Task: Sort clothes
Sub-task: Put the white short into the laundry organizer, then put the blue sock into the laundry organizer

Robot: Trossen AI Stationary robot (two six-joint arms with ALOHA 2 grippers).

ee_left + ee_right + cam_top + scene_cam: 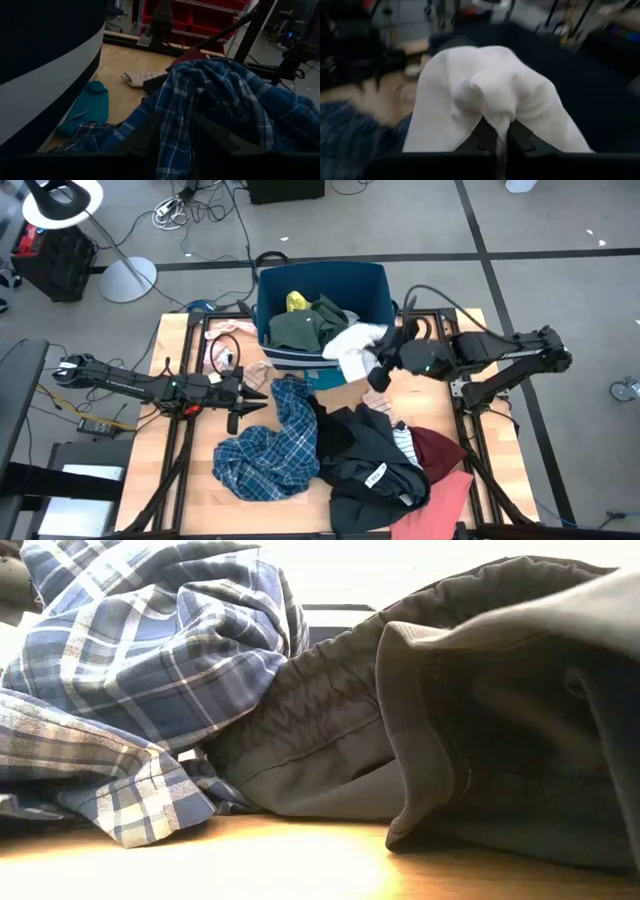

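The right gripper (378, 372) is pinching a white garment (352, 346) between closed fingers, holding it up at the front rim of the navy bin (375, 280). The cloth is draping away from the claw toward the bin's wall and over its edge. Just beyond the claw, inside the bin, a dark green garment (305, 328) and a yellow one (296, 302) are lying together. On the claw's table side, a heap is crowding in close: black clothing (365, 450), a maroon piece (437, 448), a salmon pink piece (450, 495) and a striped sock (402, 442).

The left gripper (238, 394) is sitting well above the table (170, 360) with its fingers parted, nothing visibly clamped between them. The blue plaid shirt (270, 450) is bunching directly ahead of that claw, blocking its way toward the black pile.

The right wrist view is showing the grip plainly: white fabric (490, 95) is rising from between the closed fingertips, with the bin's dark interior behind. The left wrist view is showing the plaid (220, 105) heaped over the fingers (145, 137), plus a teal item (87, 107) and a pale sock (140, 77) beside the bin wall, both visible from above. The low view is filled only by plaid (150, 660) and dark grey cloth (480, 690), with neither claw appearing.
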